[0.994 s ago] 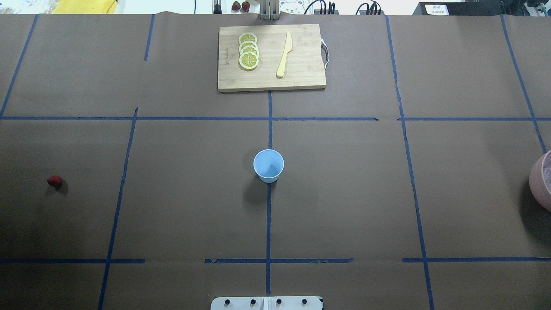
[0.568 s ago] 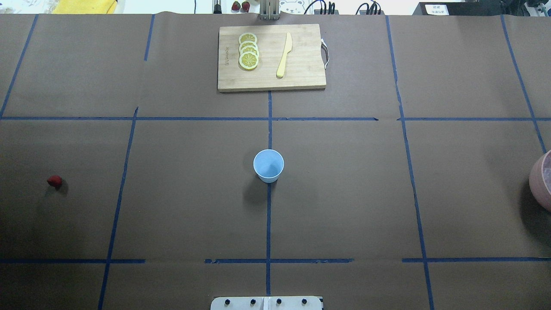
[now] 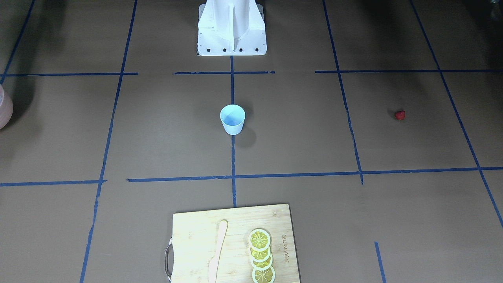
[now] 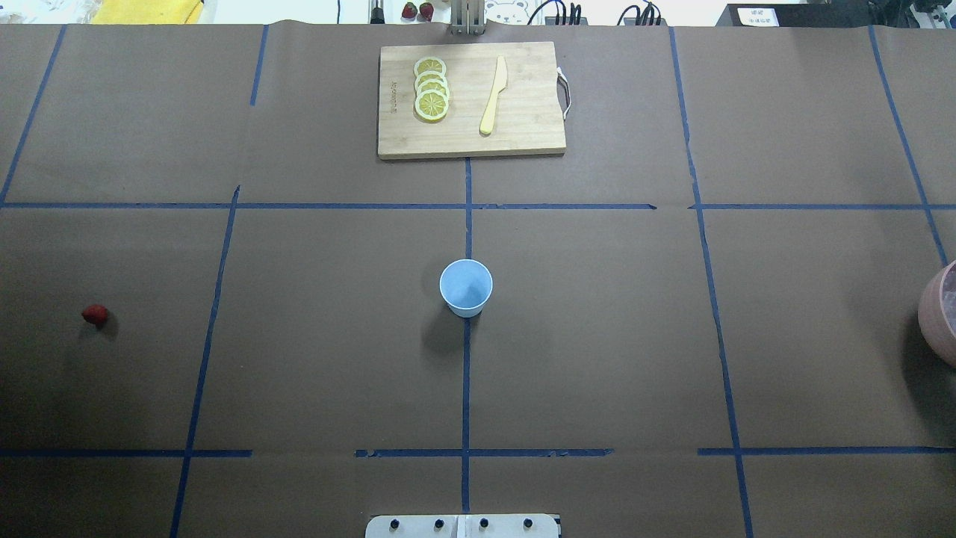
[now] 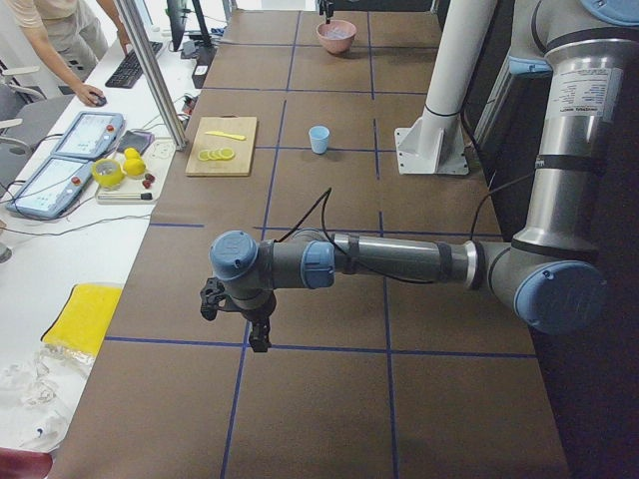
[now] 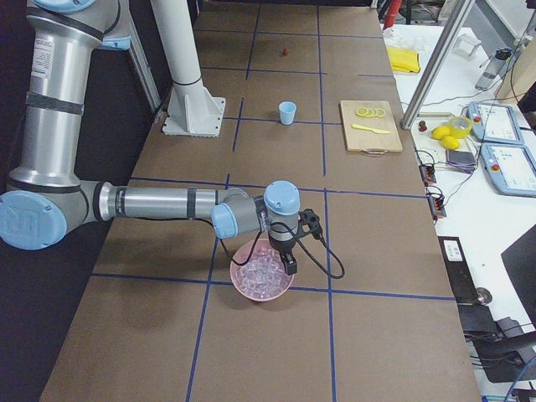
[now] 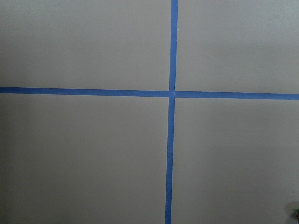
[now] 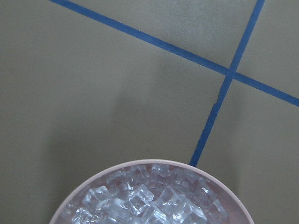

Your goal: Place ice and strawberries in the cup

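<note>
The light-blue cup point(image 4: 466, 288) point(image 3: 232, 119) stands upright at the table's middle, with nothing in it. One red strawberry point(image 4: 95, 314) point(image 3: 399, 114) lies alone far to the robot's left. Ice point(image 8: 149, 200) point(image 6: 261, 275) fills a pink bowl point(image 6: 251, 293) point(image 4: 937, 314) at the far right end. My right gripper point(image 6: 289, 266) hangs over the bowl's edge. The left gripper point(image 5: 259, 341) hovers over bare table near a tape crossing, well away from the cup. Both show only in the side views, so I cannot tell whether either is open or shut.
A wooden cutting board point(image 4: 523, 134) with lemon slices point(image 4: 431, 90) and a yellow knife point(image 4: 493, 96) lies at the far edge behind the cup. The white robot base point(image 3: 232, 27) stands on the near side. A person's arm point(image 5: 70, 75) reaches to a side desk.
</note>
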